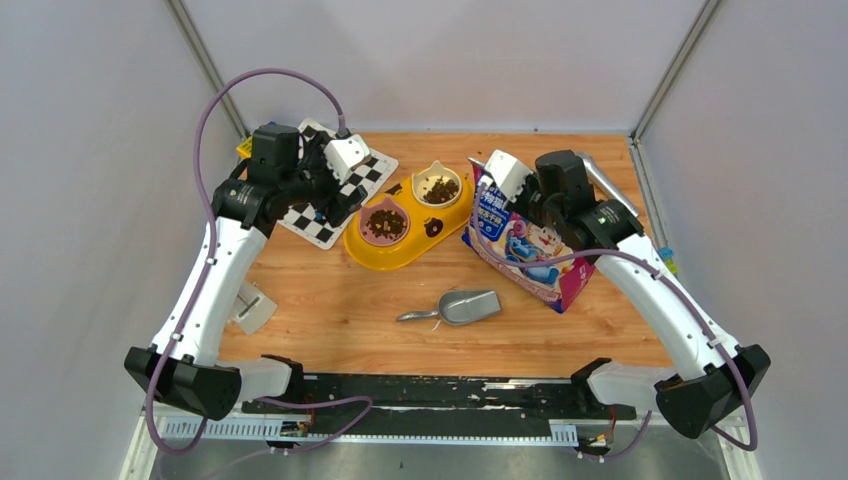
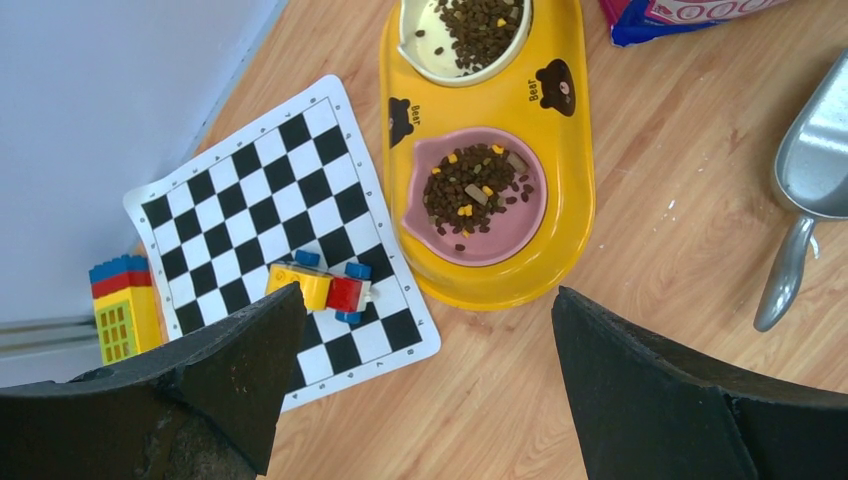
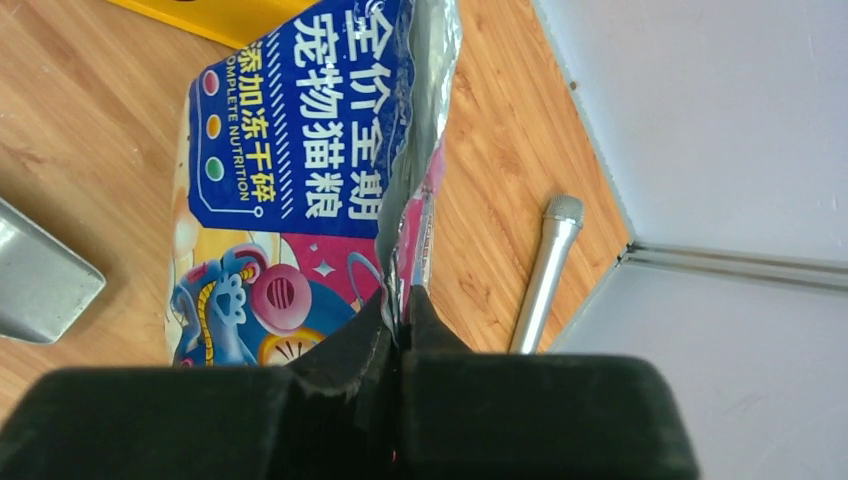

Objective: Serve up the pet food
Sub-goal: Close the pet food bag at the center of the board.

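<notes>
Brown pet food (image 2: pixel 475 195) lies in the pink bowl of the yellow feeder (image 2: pixel 570 200), and more of it (image 2: pixel 480 25) fills the white bowl. From above, both heaps (image 1: pixel 386 223) (image 1: pixel 438 189) show in the feeder (image 1: pixel 400 252). The blue-and-pink bag (image 1: pixel 530 250) stands to the right of it. My right gripper (image 3: pixel 400 300) is shut on the silver top edge of the bag (image 3: pixel 290 130). My left gripper (image 2: pixel 428 295) hangs open above the table, just to the left of the feeder, with nothing between its fingers. The grey scoop (image 1: pixel 462 307) lies on the table, apart from both grippers.
A chessboard mat (image 2: pixel 280 220) with a small toy car (image 2: pixel 320 288) lies left of the feeder, and a coloured block tower (image 2: pixel 125 305) stands by the wall. A metal rod (image 3: pixel 545 270) lies behind the bag near the back right corner. A white object (image 1: pixel 255 305) sits at the left edge.
</notes>
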`<state>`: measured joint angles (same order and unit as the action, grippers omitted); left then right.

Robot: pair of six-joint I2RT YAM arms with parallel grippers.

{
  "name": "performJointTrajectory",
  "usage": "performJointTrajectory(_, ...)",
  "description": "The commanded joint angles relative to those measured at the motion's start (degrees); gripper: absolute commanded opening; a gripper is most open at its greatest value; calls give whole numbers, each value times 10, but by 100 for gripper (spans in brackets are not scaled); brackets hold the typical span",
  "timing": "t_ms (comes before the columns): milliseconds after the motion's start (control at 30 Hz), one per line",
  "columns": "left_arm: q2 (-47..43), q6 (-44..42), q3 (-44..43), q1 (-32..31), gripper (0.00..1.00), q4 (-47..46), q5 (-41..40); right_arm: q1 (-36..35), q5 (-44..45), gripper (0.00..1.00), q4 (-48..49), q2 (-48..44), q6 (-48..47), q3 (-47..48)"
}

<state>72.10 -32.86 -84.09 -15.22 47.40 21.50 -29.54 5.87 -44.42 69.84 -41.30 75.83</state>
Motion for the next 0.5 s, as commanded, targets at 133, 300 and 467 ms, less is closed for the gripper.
performJointTrajectory(133,-10,3,-2,5,100,-7,18,-6,16,0,59,-12,23,18)
performJointTrajectory(300,-5,3,-5,5,100,-8,21,-8,-21,39,33,-1,34,35)
performJointTrajectory(467,-6,4,-4,5,100,-8,21,-17,-28,53,48,24,45,51)
